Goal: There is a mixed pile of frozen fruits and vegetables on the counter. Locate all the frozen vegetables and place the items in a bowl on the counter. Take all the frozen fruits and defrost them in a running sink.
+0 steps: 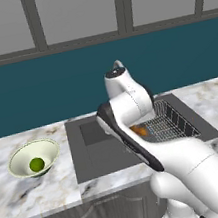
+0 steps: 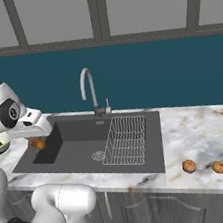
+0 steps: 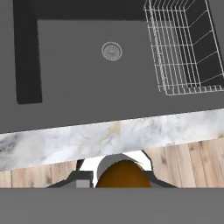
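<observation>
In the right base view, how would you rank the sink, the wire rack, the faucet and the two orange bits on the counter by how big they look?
1. sink
2. wire rack
3. faucet
4. The two orange pieces look about equal; no ranking between them.

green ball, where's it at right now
The green ball lies inside the bowl on the counter, left of the sink in the left base view.
</observation>
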